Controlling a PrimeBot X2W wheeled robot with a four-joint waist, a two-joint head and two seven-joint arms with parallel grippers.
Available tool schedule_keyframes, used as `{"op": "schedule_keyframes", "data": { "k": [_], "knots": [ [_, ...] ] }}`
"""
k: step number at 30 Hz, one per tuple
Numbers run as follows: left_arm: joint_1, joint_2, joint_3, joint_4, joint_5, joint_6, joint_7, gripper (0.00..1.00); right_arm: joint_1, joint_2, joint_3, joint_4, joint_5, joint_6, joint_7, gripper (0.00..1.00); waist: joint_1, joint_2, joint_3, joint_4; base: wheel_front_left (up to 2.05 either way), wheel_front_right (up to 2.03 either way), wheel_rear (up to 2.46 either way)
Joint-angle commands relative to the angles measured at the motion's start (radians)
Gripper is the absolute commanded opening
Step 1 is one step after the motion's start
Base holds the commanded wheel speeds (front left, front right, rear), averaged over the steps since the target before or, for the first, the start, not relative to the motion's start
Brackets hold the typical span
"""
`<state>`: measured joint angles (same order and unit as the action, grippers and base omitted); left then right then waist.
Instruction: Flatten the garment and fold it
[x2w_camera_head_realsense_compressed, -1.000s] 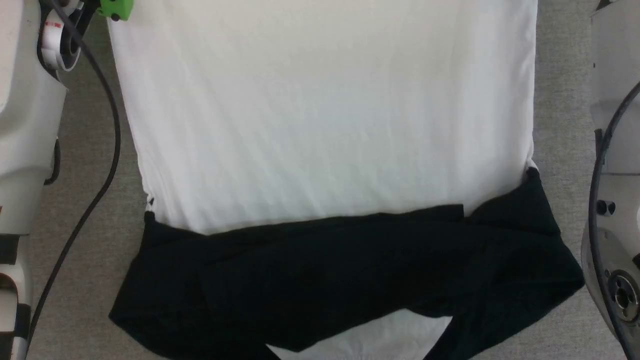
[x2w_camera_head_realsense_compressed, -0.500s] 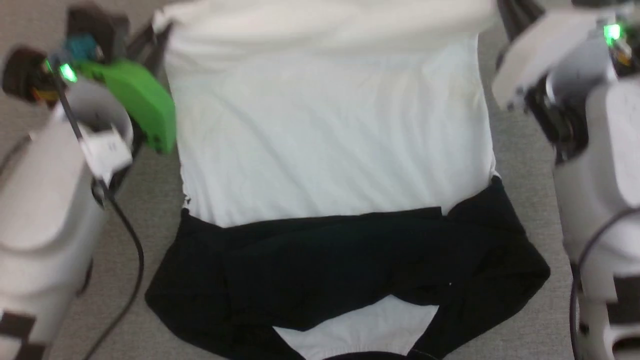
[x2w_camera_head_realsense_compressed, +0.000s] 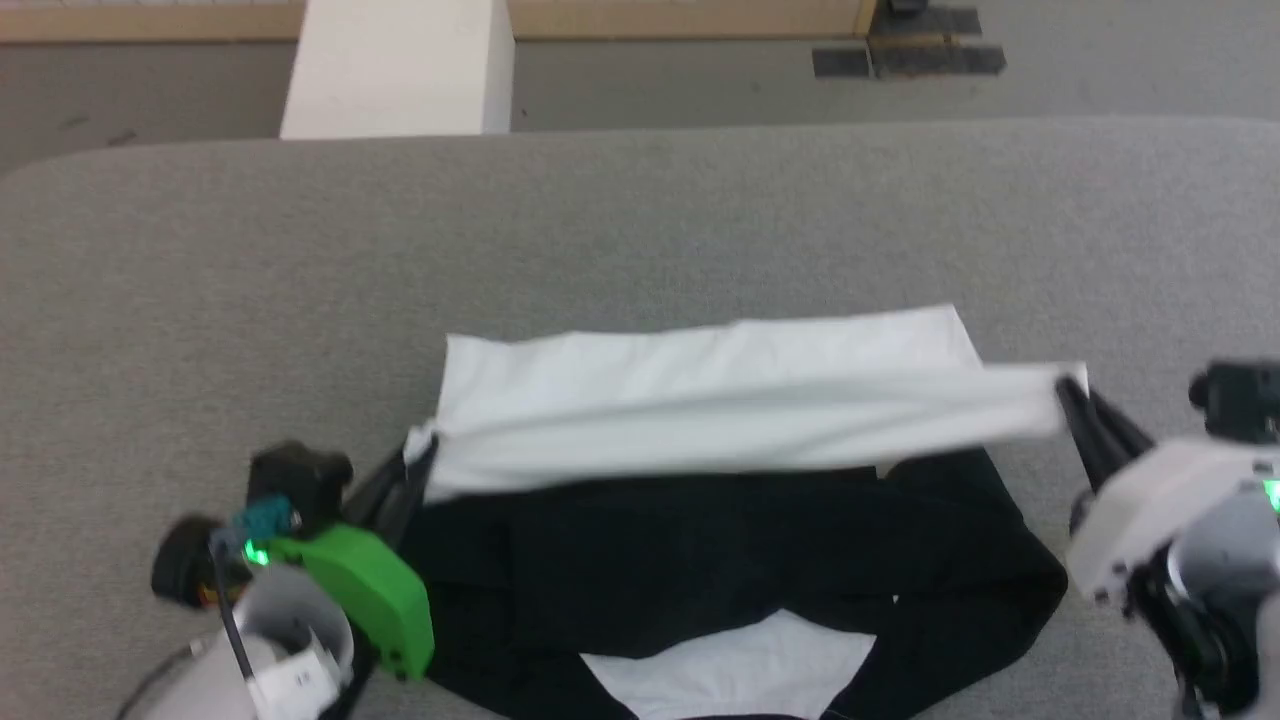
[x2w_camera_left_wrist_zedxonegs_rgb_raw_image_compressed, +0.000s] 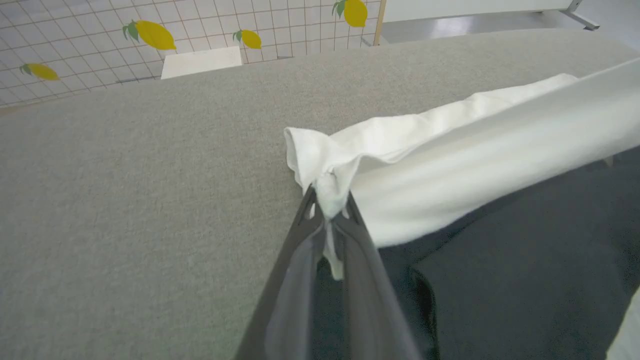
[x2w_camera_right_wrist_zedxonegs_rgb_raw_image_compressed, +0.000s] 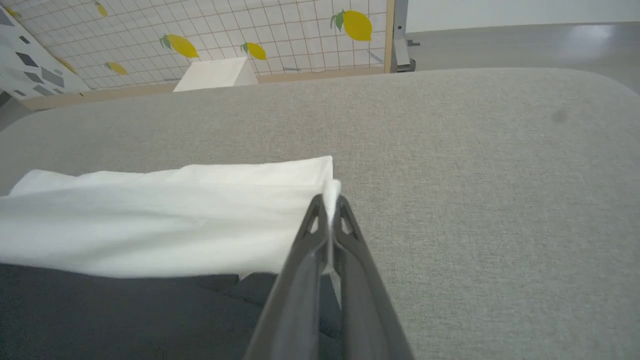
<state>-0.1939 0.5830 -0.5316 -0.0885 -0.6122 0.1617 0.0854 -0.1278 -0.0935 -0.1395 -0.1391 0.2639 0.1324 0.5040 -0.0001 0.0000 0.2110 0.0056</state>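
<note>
The garment (x2w_camera_head_realsense_compressed: 720, 400) lies on the grey table (x2w_camera_head_realsense_compressed: 640, 230), its white body doubled back toward me as far as the black sleeves (x2w_camera_head_realsense_compressed: 700, 560). My left gripper (x2w_camera_head_realsense_compressed: 420, 452) is shut on the white hem's left corner, seen pinched between the dark fingers in the left wrist view (x2w_camera_left_wrist_zedxonegs_rgb_raw_image_compressed: 327, 200). My right gripper (x2w_camera_head_realsense_compressed: 1068, 395) is shut on the hem's right corner, also seen in the right wrist view (x2w_camera_right_wrist_zedxonegs_rgb_raw_image_compressed: 330, 200). The held hem (x2w_camera_right_wrist_zedxonegs_rgb_raw_image_compressed: 165, 235) stretches taut between both grippers, lifted a little above the table. A white patch of the body (x2w_camera_head_realsense_compressed: 730, 670) shows below the sleeves.
A white box (x2w_camera_head_realsense_compressed: 395, 65) stands on the floor beyond the table's far edge. A tiled wall with yellow lemon prints (x2w_camera_right_wrist_zedxonegs_rgb_raw_image_compressed: 355, 25) rises behind it. Bare grey table (x2w_camera_right_wrist_zedxonegs_rgb_raw_image_compressed: 475, 175) stretches beyond and to both sides of the garment.
The head camera has tilted up. Both grippers have carried the white hem toward me, so the white body that lay spread flat is now partly folded back on itself.
</note>
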Motion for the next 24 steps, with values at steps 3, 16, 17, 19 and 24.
{"op": "schedule_keyframes", "data": {
  "k": [3,16,17,19,24],
  "knots": [
    [0.087,-0.001,-0.011,-0.018,-0.030,0.018,-0.007,0.00,0.113,0.023,-0.038,-0.069,-0.005,-0.002,0.046,0.00,0.0001,0.0000,-0.072,0.049,0.00,0.00,0.00],
    [0.190,-0.084,-0.079,0.155,-0.094,-0.040,-0.064,0.00,0.299,0.043,-0.031,0.049,-0.013,-0.002,0.069,0.00,0.0001,0.0000,-0.103,0.050,0.00,0.00,0.00],
    [0.190,-0.089,-0.080,0.171,-0.096,-0.046,-0.072,0.00,0.302,0.043,-0.027,0.069,-0.009,-0.002,0.062,0.00,0.0001,0.0000,-0.105,0.049,0.00,0.00,0.00],
    [0.189,-0.103,-0.083,0.204,-0.103,-0.053,-0.083,0.65,0.306,0.043,-0.016,0.111,-0.002,-0.002,0.049,0.00,0.0001,0.0000,-0.108,0.049,0.00,0.00,0.00],
    [0.187,-0.134,-0.086,0.257,-0.111,-0.054,-0.107,1.00,0.309,0.043,-0.003,0.177,0.009,-0.002,0.012,1.00,0.0001,0.0000,-0.120,0.051,0.00,0.00,0.00]
  ]
}}
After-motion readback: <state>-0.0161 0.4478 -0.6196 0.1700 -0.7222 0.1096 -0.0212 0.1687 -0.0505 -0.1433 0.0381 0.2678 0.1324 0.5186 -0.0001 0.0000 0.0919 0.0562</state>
